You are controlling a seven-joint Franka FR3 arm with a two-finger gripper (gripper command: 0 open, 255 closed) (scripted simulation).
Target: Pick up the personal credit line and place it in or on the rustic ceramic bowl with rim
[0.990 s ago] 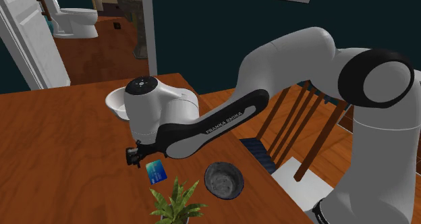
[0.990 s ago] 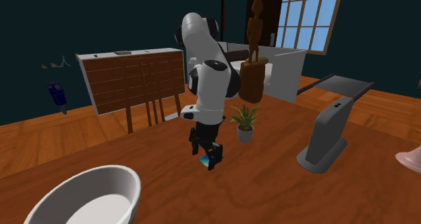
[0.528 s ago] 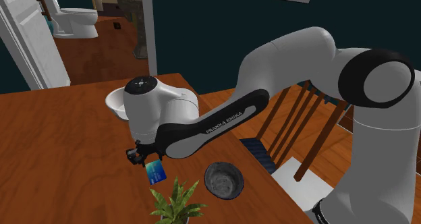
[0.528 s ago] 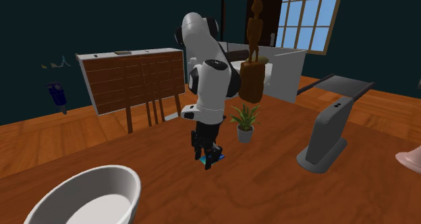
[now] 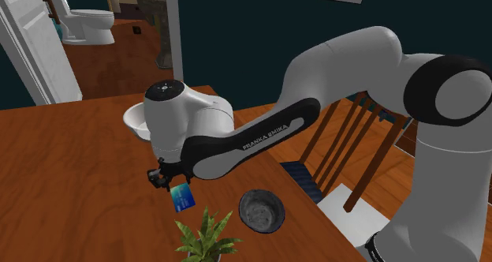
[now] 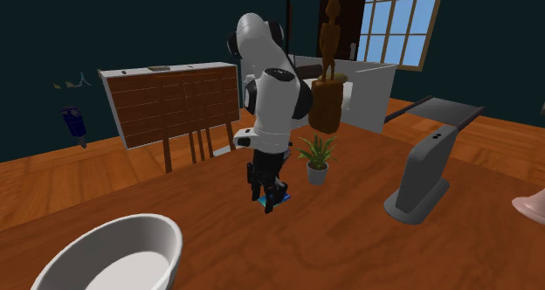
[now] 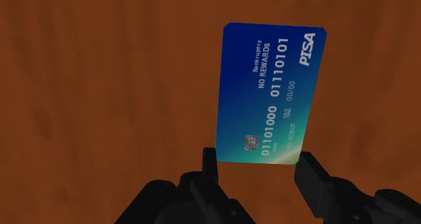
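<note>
Item: blue credit card (image 7: 270, 98), lifted off surface (image 7: 101, 88), short end clamped between the fingers.

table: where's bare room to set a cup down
Widest bare table: the shoulder view's left, bordered by the white bowl and gripper. Crowded near the edge: card, plant, dark bowl.
</note>
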